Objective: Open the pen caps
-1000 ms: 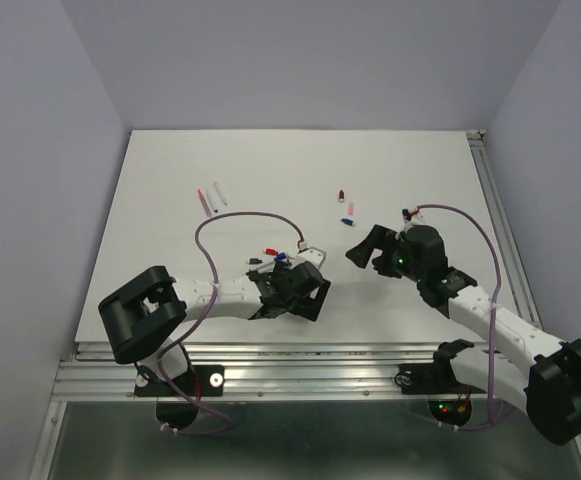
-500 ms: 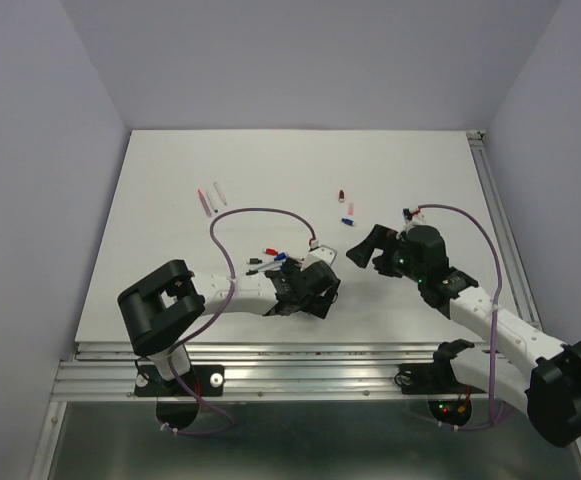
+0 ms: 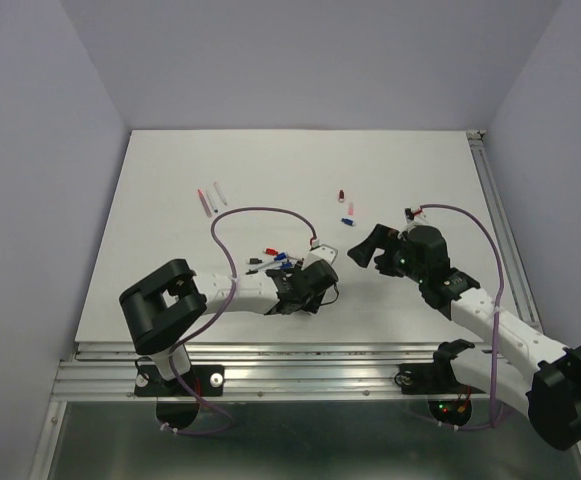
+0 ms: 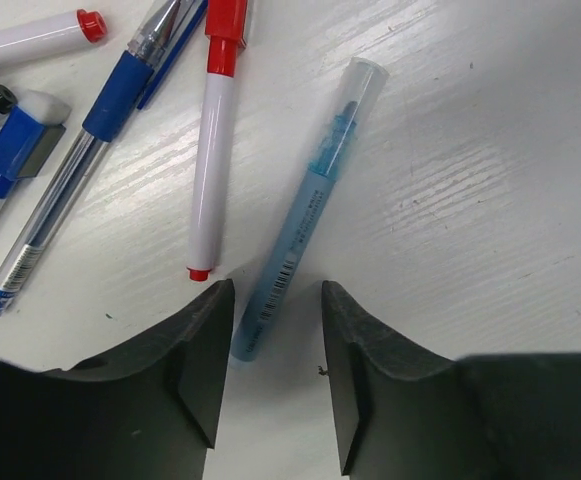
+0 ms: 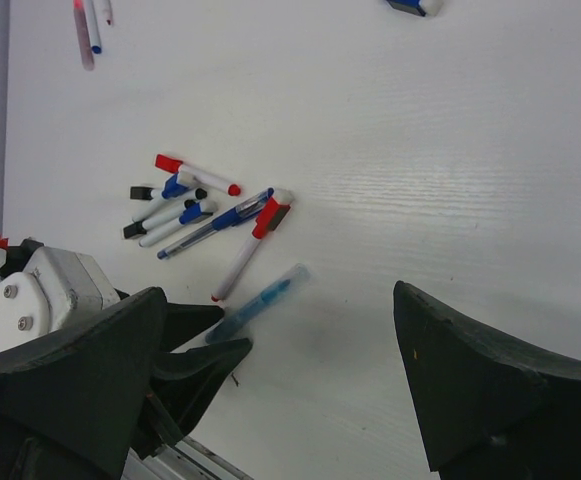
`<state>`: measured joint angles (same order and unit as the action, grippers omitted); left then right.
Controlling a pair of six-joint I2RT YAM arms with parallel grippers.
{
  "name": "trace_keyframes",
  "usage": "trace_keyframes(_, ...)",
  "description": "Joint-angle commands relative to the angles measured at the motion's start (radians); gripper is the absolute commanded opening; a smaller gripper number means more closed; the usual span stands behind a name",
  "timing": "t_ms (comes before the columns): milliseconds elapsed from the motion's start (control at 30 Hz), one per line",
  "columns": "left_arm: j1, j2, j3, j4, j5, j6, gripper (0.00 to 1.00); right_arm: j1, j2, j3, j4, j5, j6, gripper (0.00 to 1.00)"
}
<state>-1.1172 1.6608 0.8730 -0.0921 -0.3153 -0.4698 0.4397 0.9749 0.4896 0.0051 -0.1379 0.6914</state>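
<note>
A translucent blue pen (image 4: pixel 305 210) with a clear cap (image 4: pixel 362 85) lies flat on the white table. Its tail end sits between the fingers of my left gripper (image 4: pixel 275 300), close to the left finger (image 4: pixel 205 340). The jaws are narrowed, with a gap still wider than the pen. Beside it lie a white marker (image 4: pixel 210 170) with a red cap (image 4: pixel 226 25) and a blue-grip pen (image 4: pixel 80 170). More capped pens (image 5: pixel 185 205) form a cluster. My right gripper (image 5: pixel 280 295) hovers wide open and empty above the table, to the right of the blue pen (image 5: pixel 255 305).
Three slim pens (image 3: pixel 210 196) lie at the back left. Three small loose pieces, a red one (image 3: pixel 340 193), a pink one and a blue one (image 3: pixel 348 214), lie behind the right gripper (image 3: pixel 363 248). The table's metal front rail (image 3: pixel 270 370) runs close below the left arm.
The left gripper has shifted a little to the right, onto the blue pen's tail, and its jaws have narrowed from wide open. The right arm has barely moved.
</note>
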Motion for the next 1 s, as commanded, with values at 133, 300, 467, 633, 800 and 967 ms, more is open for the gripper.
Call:
trace_keyframes(133,-0.009,0.01,-0.037,-0.041,0.09,-0.004,0.45,0.004,-0.015,-0.002,0.004,0.021,-0.026,1.0)
trace_keyframes(300,-0.026,-0.006,-0.06,-0.049,0.105,-0.012,0.32,0.004,-0.01,-0.003,0.004,0.02,-0.024,1.0)
trace_keyframes(467,-0.035,-0.027,-0.063,-0.043,0.105,-0.016,0.07,0.004,-0.013,-0.002,0.004,0.009,-0.016,1.0)
trace_keyframes(633,-0.035,-0.073,-0.06,0.005,0.12,-0.02,0.0,0.002,-0.041,0.0,-0.002,-0.022,0.0,1.0)
trace_keyframes(800,-0.035,-0.188,-0.089,0.164,0.183,-0.029,0.0,0.004,-0.081,0.004,0.031,-0.113,0.017,1.0)
trace_keyframes(967,-0.035,-0.28,-0.134,0.276,0.234,-0.036,0.0,0.004,-0.056,-0.017,0.131,-0.273,0.083,1.0)
